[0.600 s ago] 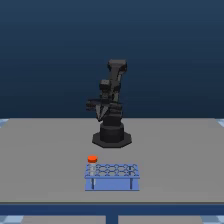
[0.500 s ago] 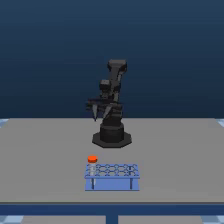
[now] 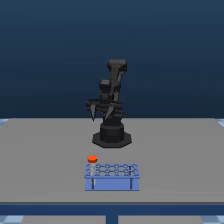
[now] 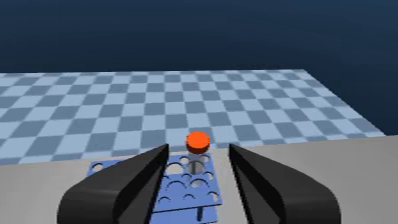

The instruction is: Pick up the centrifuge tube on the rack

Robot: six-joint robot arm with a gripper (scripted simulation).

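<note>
A simulated lab bench: flat grey table (image 3: 45,150), checkered floor (image 4: 133,100), plain blue backdrop, light-blue tube rack (image 3: 112,176).

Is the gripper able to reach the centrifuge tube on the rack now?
Probably yes. The open gripper hangs well above the rack, and nothing stands between it and the centrifuge tube, which the wrist view frames between the fingers.

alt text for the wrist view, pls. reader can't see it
Seen between the open gripper's two dark fingers, an orange-capped centrifuge tube stands upright in a hole of the light-blue rack on a grey table. Beyond the table lie a blue checkered floor and a dark blue backdrop.
</note>
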